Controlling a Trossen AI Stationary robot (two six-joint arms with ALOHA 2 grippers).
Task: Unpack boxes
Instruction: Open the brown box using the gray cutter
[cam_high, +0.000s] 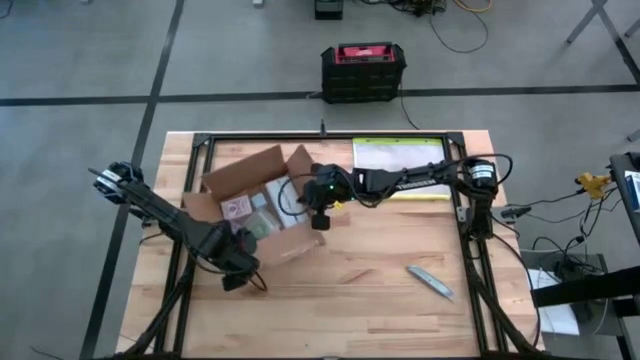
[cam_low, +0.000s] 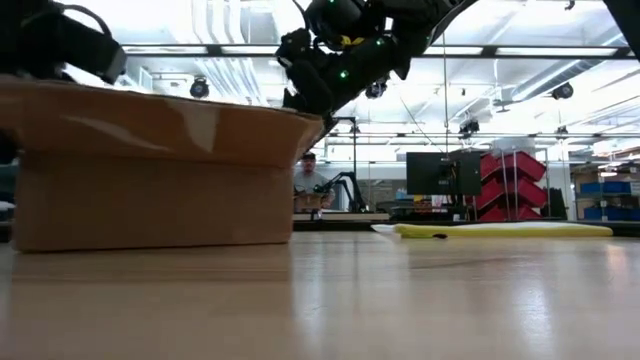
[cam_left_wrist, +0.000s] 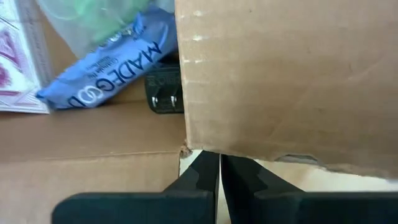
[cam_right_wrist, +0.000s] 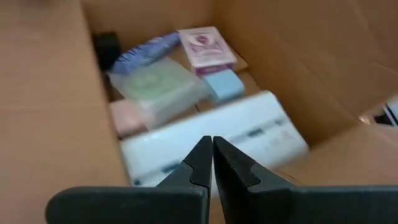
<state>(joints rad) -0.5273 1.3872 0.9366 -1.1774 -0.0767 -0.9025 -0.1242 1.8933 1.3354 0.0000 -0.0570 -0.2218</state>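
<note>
The brown cardboard box (cam_high: 255, 205) stands open on the table's left half, its flaps spread. Inside it lie a long white pack (cam_right_wrist: 214, 140), a pink card box (cam_right_wrist: 205, 46), a small blue block (cam_right_wrist: 224, 87), a clear green pack (cam_right_wrist: 158, 87) and a blue pouch (cam_left_wrist: 106, 62). My right gripper (cam_right_wrist: 212, 149) is shut and slants down over the box's right part (cam_high: 320, 220), above the white pack. My left gripper (cam_left_wrist: 219, 163) is shut and points down at the box's near left corner (cam_high: 235, 278), beside a flap (cam_left_wrist: 286, 81). My left gripper comes from above, and its shut fingertips (cam_left_wrist: 208, 168) stand right at the free edge of the box's flap (cam_left_wrist: 249, 155). I cannot tell whether they touch it.
A clear pouch with a yellow-green edge (cam_high: 398, 160) lies at the table's far right. A grey utility knife (cam_high: 430, 282) lies on the near right. A black-and-red case (cam_high: 363, 70) stands on the floor beyond the table. A person (cam_low: 310, 180) sits far behind.
</note>
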